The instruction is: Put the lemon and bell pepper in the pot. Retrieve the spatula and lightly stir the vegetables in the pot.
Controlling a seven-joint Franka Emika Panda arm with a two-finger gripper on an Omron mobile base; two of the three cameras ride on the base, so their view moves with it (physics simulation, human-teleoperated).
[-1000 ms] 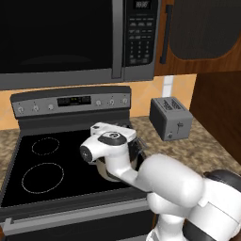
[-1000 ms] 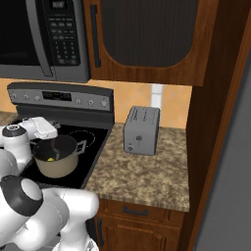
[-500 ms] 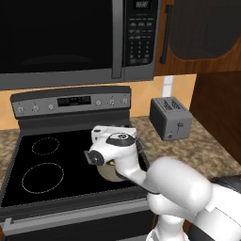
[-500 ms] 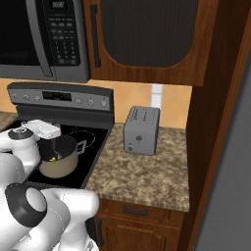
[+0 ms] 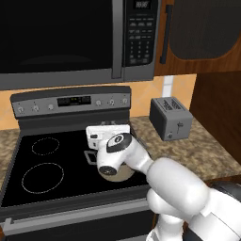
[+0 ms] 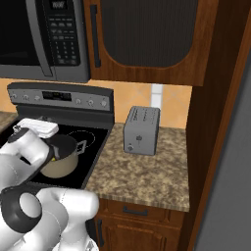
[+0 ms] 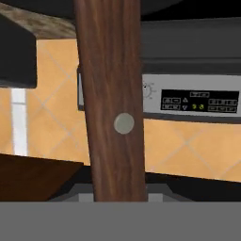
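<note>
Over pot (image 6: pixel 58 165), spatula (image 7: pixel 113 99) handle runs straight out from tool.

Glossy white rounded arm (image 5: pixel 174 183), dark joint rings, boxy white hand (image 5: pixel 107 134)

Stove: black glass cooktop (image 5: pixel 52 160) with grey control panel (image 5: pixel 70 101) behind.
Microwave: dark unit (image 5: pixel 70 42) mounted above the stove.
Toaster: grey (image 6: pixel 141 130), upright on the speckled countertop (image 6: pixel 147 171), right of the stove.
Cabinet: brown wood (image 6: pixel 142 39), beside the microwave.
</note>
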